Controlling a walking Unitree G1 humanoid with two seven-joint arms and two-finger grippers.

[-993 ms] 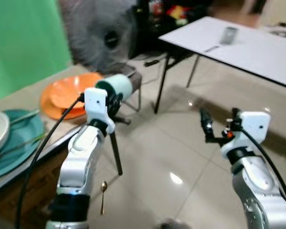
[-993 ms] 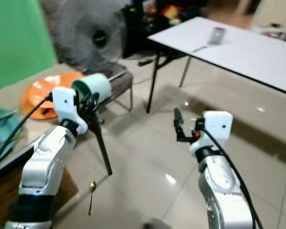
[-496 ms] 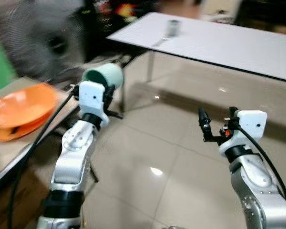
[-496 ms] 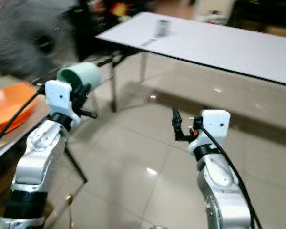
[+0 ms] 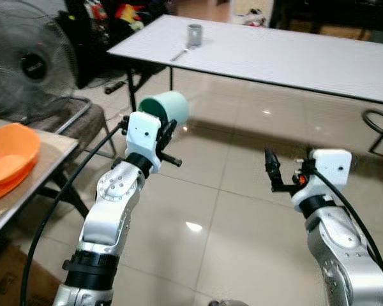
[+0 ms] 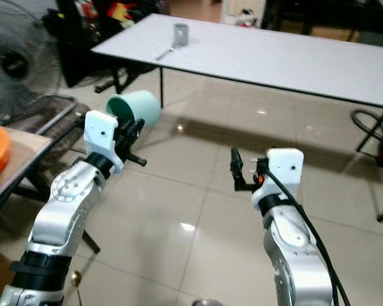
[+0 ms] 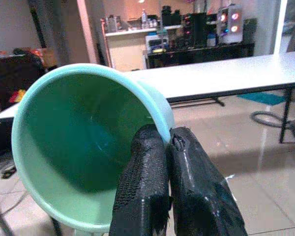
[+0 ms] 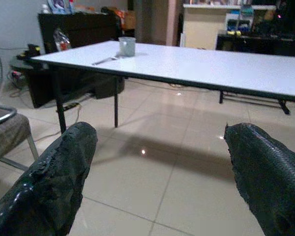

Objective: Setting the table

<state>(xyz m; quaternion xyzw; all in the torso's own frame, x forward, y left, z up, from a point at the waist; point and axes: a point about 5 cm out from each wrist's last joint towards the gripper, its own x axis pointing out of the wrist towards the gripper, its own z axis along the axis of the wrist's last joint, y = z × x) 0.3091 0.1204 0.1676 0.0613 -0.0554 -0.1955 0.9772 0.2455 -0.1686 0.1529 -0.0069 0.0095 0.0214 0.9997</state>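
Open tile floor (image 5: 230,210) ahead, free passage up to the white table (image 5: 293,57). Tabletop mostly bare (small cup (image 5: 193,34) and utensil (image 5: 180,53) at its left end). Left side crowded: fan (image 5: 25,64), chair (image 5: 70,124), brown table (image 5: 25,185).

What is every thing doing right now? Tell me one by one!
Green cup: tipped on its side, rim pinched by the left hand, empty inside.
Left hand: shut on the cup's rim.
Right hand: open, holding nothing.
Grey cup: standing upright on the white table.
Orange bowl: resting on the side table.
Fan: standing; spinning or not, cannot tell.
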